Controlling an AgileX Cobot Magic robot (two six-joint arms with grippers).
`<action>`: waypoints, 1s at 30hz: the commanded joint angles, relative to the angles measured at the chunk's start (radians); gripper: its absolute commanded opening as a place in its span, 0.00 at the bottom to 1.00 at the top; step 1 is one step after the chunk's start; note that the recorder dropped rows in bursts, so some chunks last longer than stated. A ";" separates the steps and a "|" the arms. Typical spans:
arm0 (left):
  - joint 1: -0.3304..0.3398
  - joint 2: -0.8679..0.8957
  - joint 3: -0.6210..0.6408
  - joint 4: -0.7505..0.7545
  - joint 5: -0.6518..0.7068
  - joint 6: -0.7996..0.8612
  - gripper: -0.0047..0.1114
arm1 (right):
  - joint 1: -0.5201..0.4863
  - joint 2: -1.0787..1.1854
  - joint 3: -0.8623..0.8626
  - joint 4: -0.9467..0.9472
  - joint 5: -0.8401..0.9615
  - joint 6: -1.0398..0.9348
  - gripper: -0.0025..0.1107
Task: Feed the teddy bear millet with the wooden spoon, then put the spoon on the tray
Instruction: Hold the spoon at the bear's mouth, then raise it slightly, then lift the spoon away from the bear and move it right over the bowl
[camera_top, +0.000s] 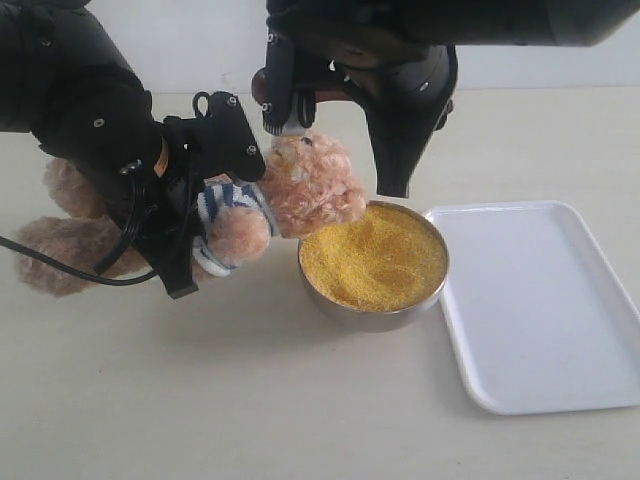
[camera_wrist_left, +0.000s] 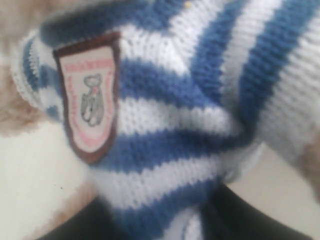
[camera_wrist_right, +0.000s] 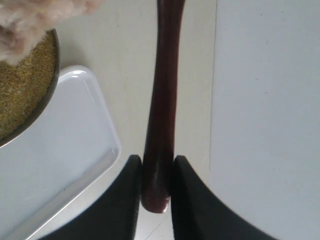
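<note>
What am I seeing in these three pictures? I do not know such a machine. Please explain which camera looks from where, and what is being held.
This is a robot with two black arms, each ending in a hand. The wide picture comes from a camera off the arms. The other two come from cameras on the wrists. On the pale table stand a steel bowl full of yellow millet and, beside it, a white tray. The left hand grips the teddy bear by its striped shirt, which fills the left wrist picture. The right hand pinches the handle of the wooden spoon, held up by the bear's head.
</note>
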 joint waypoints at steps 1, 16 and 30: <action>-0.003 -0.003 -0.009 0.006 -0.002 -0.017 0.07 | -0.003 0.004 0.003 -0.021 0.005 0.005 0.02; -0.003 -0.038 -0.009 0.010 0.005 -0.017 0.07 | 0.027 0.034 0.003 -0.110 0.005 0.035 0.02; -0.003 -0.038 -0.009 0.007 0.017 -0.035 0.07 | -0.115 -0.074 0.003 0.324 0.005 0.042 0.02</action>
